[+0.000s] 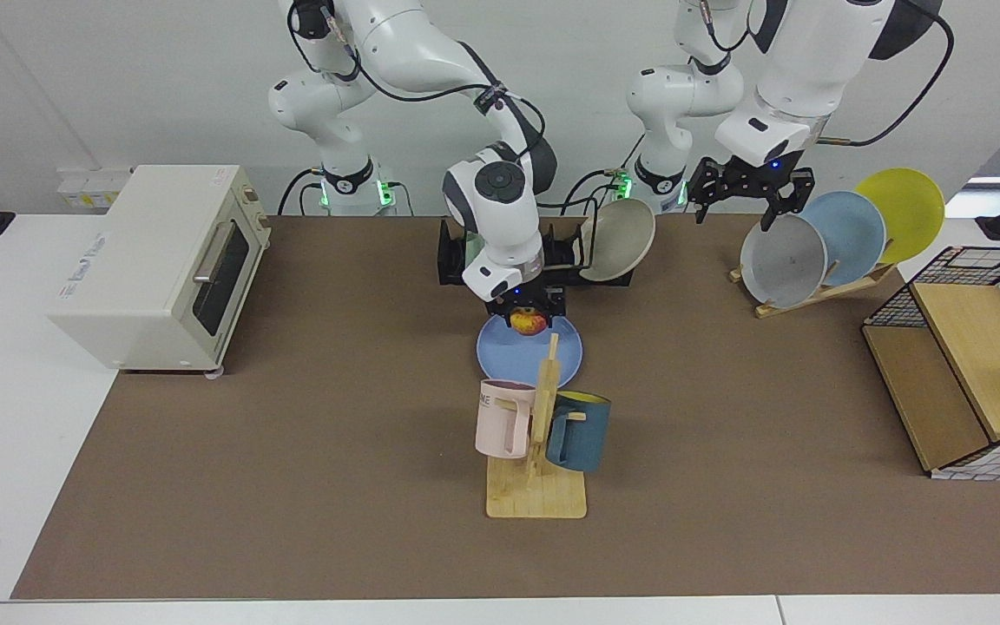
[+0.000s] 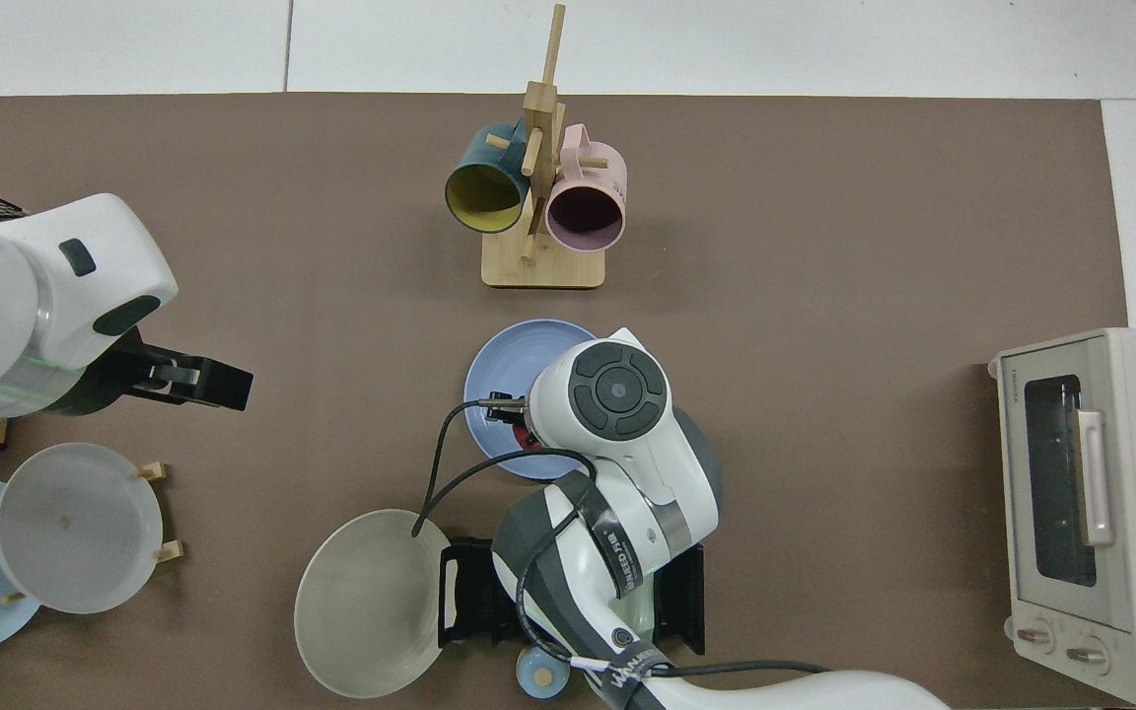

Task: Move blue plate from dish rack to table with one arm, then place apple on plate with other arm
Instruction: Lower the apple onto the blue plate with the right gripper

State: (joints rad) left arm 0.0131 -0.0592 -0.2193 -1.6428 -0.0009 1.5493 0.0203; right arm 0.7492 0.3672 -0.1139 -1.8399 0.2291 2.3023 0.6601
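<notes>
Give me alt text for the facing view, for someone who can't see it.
The right gripper holds the apple just above the blue plate, which lies on the table in front of the dish rack. The left gripper waits, open, above a wooden plate rack; a mug stand is nearer the camera.

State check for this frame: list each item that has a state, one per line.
blue plate: flat on the mat, out of the dish rack
apple: held over the plate
right pincer: shut on the apple
left pincer: open, empty, waiting above the wooden rack
toaster oven: door closed
</notes>
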